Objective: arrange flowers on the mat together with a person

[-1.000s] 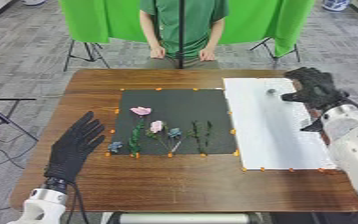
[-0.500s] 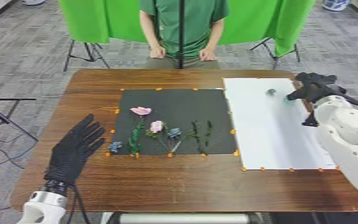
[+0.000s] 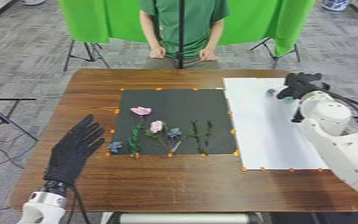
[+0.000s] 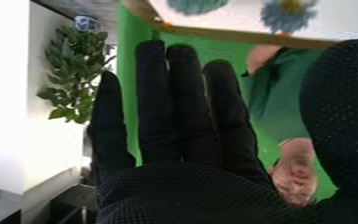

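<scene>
Closing our right hand (image 3: pixel 301 86) over the far end of the white mat (image 3: pixel 269 140), fingers straight, thumb well apart, we have one blue flower (image 3: pixel 270 92) to its left and another blue flower (image 3: pixel 288 100) just on its near side. Between it and our straight-fingered left hand (image 3: pixel 68 149), pink flowers (image 3: pixel 141 111) and green stems (image 3: pixel 135 139) lie on the dark mat (image 3: pixel 171 100).

Pink flowers (image 3: pixel 141 110), blue flowers (image 3: pixel 174 132) on black mat (image 3: pixel 177 101), two beside it
</scene>
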`<act>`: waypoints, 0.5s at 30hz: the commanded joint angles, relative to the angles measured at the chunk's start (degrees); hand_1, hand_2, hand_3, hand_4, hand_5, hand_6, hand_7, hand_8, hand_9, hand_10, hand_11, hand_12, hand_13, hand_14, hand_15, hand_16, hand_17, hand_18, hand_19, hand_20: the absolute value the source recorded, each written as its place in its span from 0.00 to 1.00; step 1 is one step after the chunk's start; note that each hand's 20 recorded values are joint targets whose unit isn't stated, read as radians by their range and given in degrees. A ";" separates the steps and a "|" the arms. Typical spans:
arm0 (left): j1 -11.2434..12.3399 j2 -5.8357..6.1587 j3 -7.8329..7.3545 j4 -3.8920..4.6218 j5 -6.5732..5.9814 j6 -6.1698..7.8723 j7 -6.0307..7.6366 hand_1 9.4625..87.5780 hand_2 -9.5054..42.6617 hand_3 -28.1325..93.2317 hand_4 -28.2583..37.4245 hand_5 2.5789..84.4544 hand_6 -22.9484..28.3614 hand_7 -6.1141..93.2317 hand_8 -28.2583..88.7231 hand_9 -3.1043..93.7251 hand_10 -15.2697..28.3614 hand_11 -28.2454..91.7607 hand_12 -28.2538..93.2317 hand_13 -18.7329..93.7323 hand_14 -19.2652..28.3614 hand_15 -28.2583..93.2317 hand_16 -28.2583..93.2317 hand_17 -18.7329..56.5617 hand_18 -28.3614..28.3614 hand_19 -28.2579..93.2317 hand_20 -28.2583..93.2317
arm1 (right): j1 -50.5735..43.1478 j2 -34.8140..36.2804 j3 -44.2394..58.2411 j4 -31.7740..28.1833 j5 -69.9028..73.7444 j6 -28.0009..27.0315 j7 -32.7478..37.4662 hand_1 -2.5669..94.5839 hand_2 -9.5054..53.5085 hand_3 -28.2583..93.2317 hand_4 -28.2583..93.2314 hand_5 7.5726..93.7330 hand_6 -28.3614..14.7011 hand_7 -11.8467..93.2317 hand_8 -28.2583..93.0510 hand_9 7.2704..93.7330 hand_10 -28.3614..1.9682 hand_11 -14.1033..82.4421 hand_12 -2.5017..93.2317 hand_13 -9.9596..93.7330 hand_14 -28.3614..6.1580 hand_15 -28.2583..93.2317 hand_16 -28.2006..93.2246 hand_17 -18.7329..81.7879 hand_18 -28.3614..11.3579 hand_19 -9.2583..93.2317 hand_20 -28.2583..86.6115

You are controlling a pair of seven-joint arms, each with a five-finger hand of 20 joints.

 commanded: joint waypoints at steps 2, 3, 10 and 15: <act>0.78 -0.49 0.02 0.09 0.30 -0.43 -0.38 0.21 0.09 0.79 0.02 0.35 0.52 0.20 0.17 0.29 0.61 0.37 0.36 0.35 0.66 0.40 0.27 0.12 0.86 0.55 0.30 | 1.09 -0.62 -1.91 1.54 -5.88 -2.68 3.52 0.30 0.00 0.93 0.00 0.36 0.64 0.43 0.09 0.48 0.59 0.44 0.23 0.50 0.61 0.56 0.38 0.27 0.22 0.59 0.49; 0.86 -0.46 -0.03 0.06 0.25 -0.34 -0.53 0.21 0.09 0.79 0.02 0.35 0.52 0.20 0.17 0.29 0.62 0.37 0.36 0.35 0.66 0.40 0.27 0.12 0.86 0.55 0.30 | 1.06 -0.53 -2.08 1.62 -6.30 -2.87 3.84 0.30 0.00 0.93 0.00 0.37 0.64 0.43 0.09 0.47 0.59 0.44 0.23 0.49 0.61 0.57 0.38 0.26 0.21 0.60 0.49; 0.79 -0.48 -0.02 0.13 0.36 -0.22 -0.44 0.21 0.09 0.79 0.02 0.35 0.52 0.20 0.17 0.29 0.62 0.37 0.36 0.35 0.66 0.40 0.27 0.12 0.86 0.55 0.30 | 1.03 -0.91 -1.65 2.18 -6.65 -5.00 4.80 0.31 0.00 0.94 0.00 0.37 0.63 0.44 0.09 0.46 0.59 0.44 0.23 0.49 0.61 0.58 0.38 0.26 0.21 0.60 0.50; 0.68 -0.72 0.19 0.20 0.18 -0.22 -0.38 0.21 0.09 0.79 0.02 0.36 0.52 0.20 0.17 0.29 0.61 0.37 0.36 0.35 0.66 0.40 0.27 0.12 0.86 0.55 0.30 | 0.76 -1.48 -1.26 3.17 -6.14 -5.74 5.19 0.34 0.00 0.93 0.00 0.45 0.68 0.45 0.08 0.59 0.63 0.48 0.24 0.59 0.65 0.58 0.38 0.28 0.20 0.60 0.51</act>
